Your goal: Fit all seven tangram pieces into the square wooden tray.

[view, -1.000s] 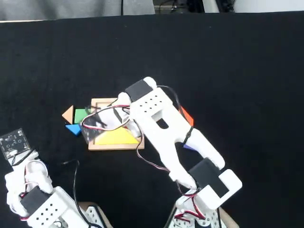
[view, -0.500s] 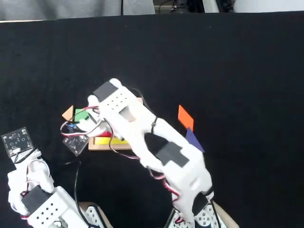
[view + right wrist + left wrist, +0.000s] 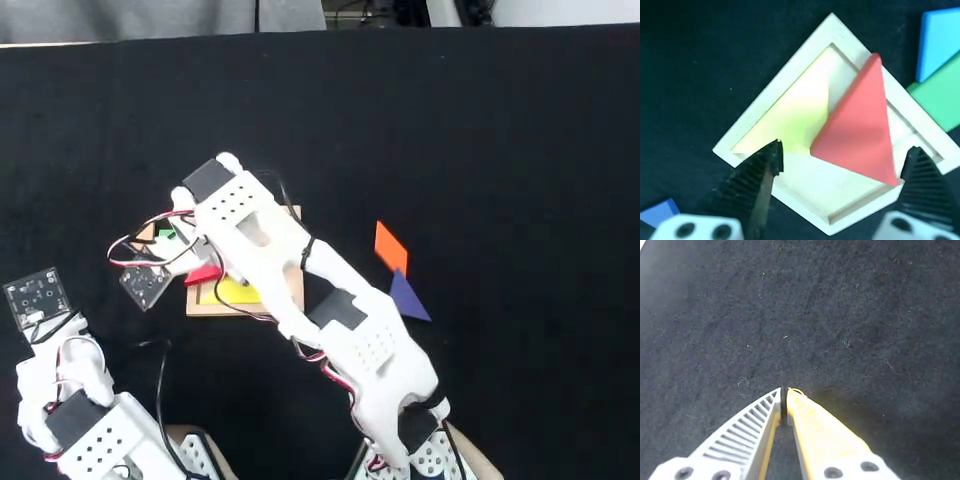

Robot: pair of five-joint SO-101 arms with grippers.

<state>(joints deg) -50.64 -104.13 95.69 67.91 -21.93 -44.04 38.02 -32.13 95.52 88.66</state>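
The square wooden tray (image 3: 773,95) lies under my right gripper (image 3: 844,150), which hangs open above it. A yellow triangle (image 3: 795,120) lies flat inside the tray. A red triangle (image 3: 857,130) rests tilted, one corner over the tray's rim, between the open fingers and untouched. In the high view the tray (image 3: 240,310) sits left of centre, the red triangle (image 3: 205,273) poking past its left edge. Green (image 3: 167,235) and tan (image 3: 145,232) pieces lie left of the tray. My left gripper (image 3: 785,391) is shut over bare black cloth.
An orange parallelogram (image 3: 391,247) and a purple triangle (image 3: 407,297) lie on the cloth right of the tray. A blue piece (image 3: 940,40) and the green piece (image 3: 940,100) sit just outside the tray. The right arm (image 3: 300,270) crosses over the tray.
The right arm has swung left across the tray, uncovering the orange and purple pieces. The red triangle now shows at the tray's left rim. The left arm barely moved.
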